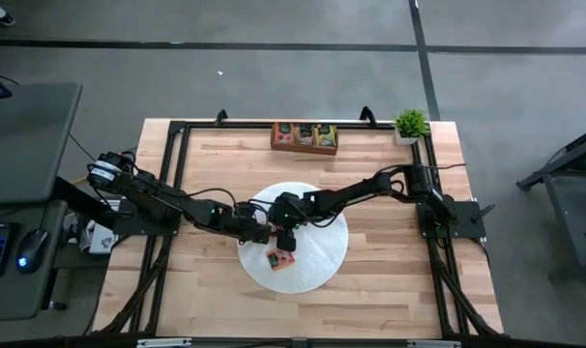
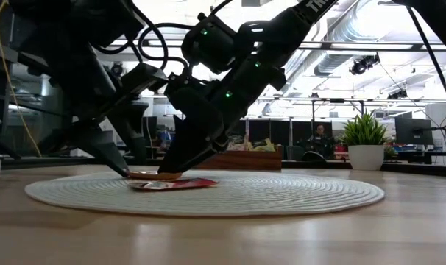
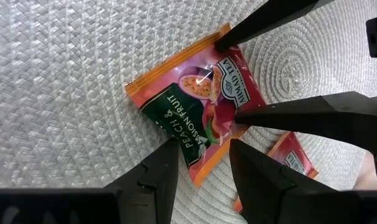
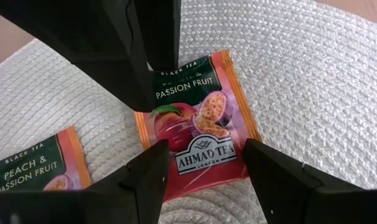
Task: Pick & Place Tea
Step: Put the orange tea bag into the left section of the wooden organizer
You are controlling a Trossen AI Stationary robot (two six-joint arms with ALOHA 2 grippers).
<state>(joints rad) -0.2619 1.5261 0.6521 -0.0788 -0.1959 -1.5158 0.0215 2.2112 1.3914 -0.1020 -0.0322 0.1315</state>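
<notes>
Wooden table (image 1: 390, 251): round white woven mat (image 1: 322, 253) centre; tray (image 1: 305, 137), potted plant (image 1: 410, 126) apparently far edge

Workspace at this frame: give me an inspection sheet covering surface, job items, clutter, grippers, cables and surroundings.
Surface: wooden table with a round white woven mat at its middle.
Job's things: two orange peach and passion fruit tea packets on the mat, one packet between both grippers, a second packet beside it; more tea in the wooden tray at the far edge.
Clutter: small potted plant at the far right corner.
Grippers: left gripper and right gripper both down at the first packet, fingers apart around its opposite ends.
Cables: black leads run along both arms.
Surroundings: grey floor; a seated person far behind in the low view.
</notes>
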